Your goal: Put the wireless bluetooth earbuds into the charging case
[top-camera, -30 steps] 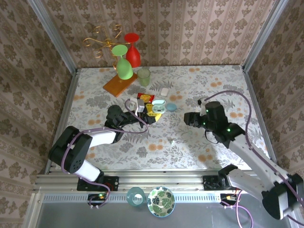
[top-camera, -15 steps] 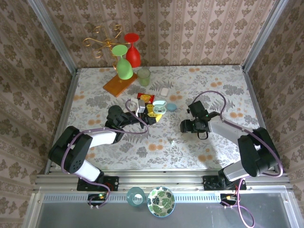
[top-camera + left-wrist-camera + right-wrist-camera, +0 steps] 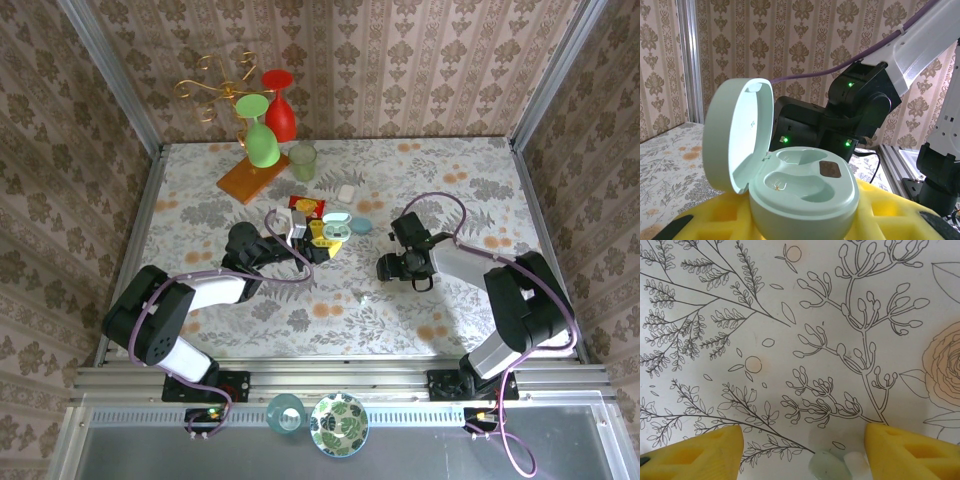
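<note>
Spread right tool [image 3: 802,446] straddles probable earbuds [image 3: 831,468]

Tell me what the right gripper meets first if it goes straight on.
The right gripper would probably meet the earbuds, lying on the tablecloth between its open jaws; depth unclear.

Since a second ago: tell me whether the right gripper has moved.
Yes. The right gripper has shifted toward the near table edge and slightly left, judged against the stationary blue disc.

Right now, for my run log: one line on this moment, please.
left pincer: grips charging case, lid open, sockets empty | right pincer: open around earbuds on table
</note>
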Controlling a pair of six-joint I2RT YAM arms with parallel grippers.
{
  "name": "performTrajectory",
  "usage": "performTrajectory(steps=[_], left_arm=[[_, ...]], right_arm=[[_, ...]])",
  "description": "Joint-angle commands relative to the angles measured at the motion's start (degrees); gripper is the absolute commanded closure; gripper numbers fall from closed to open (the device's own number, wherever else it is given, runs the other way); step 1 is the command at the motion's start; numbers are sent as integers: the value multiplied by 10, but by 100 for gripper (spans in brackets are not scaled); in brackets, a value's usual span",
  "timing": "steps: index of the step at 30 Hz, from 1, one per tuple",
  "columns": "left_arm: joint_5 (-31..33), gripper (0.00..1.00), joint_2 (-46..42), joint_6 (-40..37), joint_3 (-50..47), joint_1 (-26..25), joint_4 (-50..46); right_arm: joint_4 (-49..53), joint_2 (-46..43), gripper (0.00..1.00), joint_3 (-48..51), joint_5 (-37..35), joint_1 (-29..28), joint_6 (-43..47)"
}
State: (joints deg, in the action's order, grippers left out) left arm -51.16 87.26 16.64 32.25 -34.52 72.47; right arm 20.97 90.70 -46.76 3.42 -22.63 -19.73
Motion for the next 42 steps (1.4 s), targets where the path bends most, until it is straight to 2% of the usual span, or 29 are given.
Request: performTrajectory(steps=[1,7,12,18,21,25,29,34,42], left_arm=[[-5,73,-6,-12,6,-3,14],[-6,73,-3,-13,9,-3,15],[-8,73,-2,-13,12,-3,14],[-7,73,-8,-13,9,-2,15],[-5,73,-13,-14,5,1,14],[-4,73,-22,-16,-6,9,14],[-8,73,-34,-20,-18,22,14],[-9,73,-48,-21,-31,35,14],[-6,73,-54,-20,-37,36,14]], right_arm=[[20,-14,36,18,29,1,-9],[37,-48,41,30,47,0,-32],[59,-69,41,22,20,-1,-37],[123,-63,40,-17,-103,-34,-40],[158,-42,44,-41,-159,-48,-63],[193,-15,54,-69,-230,-82,-103],[221,20,62,-100,-250,-97,-142],[250,60,65,-135,-277,-122,-162],[255,98,68,-155,-280,-139,-171]])
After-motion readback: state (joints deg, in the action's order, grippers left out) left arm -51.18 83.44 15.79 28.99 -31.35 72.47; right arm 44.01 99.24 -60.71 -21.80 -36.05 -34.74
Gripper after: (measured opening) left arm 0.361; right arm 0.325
